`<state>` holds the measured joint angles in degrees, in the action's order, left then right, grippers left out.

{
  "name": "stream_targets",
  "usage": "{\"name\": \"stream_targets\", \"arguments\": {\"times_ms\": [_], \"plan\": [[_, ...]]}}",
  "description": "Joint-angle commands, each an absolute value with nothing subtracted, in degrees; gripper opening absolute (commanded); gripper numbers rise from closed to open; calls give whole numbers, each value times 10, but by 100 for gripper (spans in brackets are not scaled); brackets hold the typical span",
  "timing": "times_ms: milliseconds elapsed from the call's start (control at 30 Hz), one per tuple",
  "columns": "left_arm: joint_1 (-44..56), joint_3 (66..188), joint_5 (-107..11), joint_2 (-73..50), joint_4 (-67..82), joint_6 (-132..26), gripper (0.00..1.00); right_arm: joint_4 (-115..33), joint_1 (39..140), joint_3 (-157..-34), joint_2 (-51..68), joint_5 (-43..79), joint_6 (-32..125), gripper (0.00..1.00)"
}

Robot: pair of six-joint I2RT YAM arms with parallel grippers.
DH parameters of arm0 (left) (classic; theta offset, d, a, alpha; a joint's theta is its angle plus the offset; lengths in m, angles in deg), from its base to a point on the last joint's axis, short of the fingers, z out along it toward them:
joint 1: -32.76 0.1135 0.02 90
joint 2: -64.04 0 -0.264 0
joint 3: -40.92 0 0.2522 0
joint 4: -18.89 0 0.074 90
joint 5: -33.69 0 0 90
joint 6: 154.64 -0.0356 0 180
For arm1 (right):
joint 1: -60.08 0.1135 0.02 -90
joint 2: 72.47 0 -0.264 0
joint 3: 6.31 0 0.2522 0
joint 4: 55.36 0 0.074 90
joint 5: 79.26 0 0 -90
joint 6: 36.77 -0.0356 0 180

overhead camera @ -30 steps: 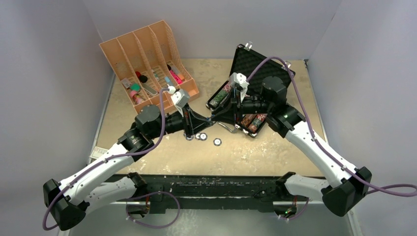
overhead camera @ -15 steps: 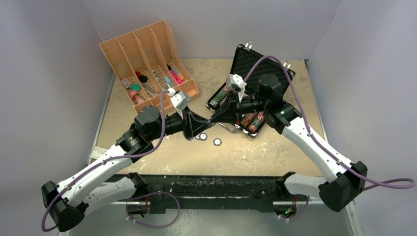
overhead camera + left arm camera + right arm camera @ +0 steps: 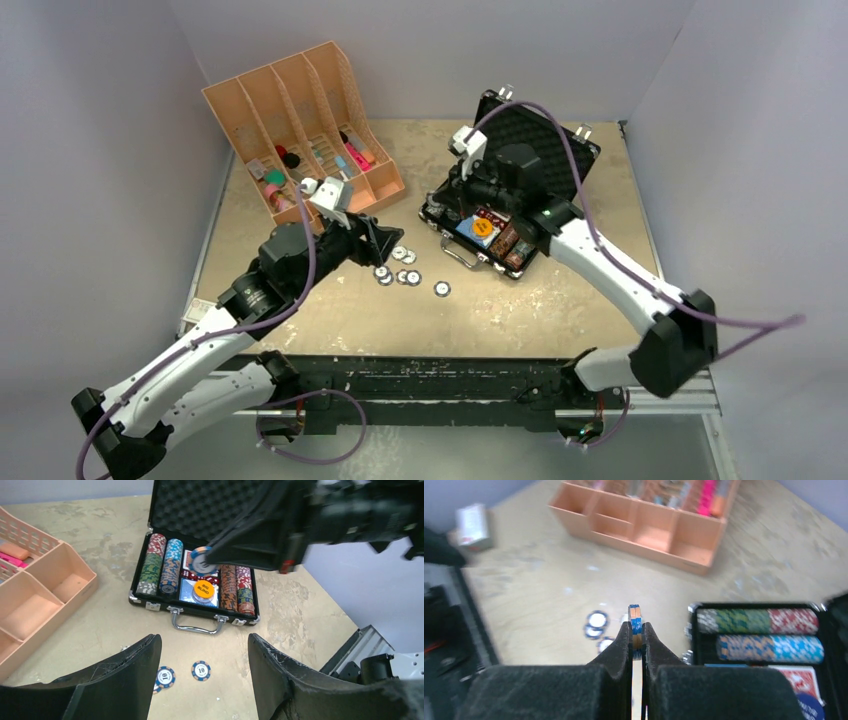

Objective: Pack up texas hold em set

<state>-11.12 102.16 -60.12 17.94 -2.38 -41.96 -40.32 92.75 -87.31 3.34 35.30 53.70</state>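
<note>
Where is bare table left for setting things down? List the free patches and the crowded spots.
Free: the broad near strip of table between the loose chips and the table's near edge; the back strip between the orange organiser and the briefcase. Crowded: the middle, where the chips lie in front of the briefcase and the left claw hangs open.

I see the orange slotted organiser at the far left of the table, its slots holding pens and small bits, including a pink marker and something green. A small white box sits at the table's left edge, well apart from the organiser.
</note>
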Motion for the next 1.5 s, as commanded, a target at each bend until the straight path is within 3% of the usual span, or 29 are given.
{"name": "stream_targets", "arguments": {"times_ms": [0,400,867,1333,1467], "plan": [[-110,1040,-633,186,-11,-435,63,-402,928,-901,115,176,565,0],[-110,1033,-635,173,-9,-435,63,-426,929,-932,263,85,596,0],[-110,1032,-640,168,-10,-434,63,-417,928,-952,328,55,634,0],[-110,1030,-644,170,-11,-435,64,-419,928,-951,341,21,624,28],[-110,1031,-644,170,-12,-435,64,-417,928,-953,340,19,618,29]]}}
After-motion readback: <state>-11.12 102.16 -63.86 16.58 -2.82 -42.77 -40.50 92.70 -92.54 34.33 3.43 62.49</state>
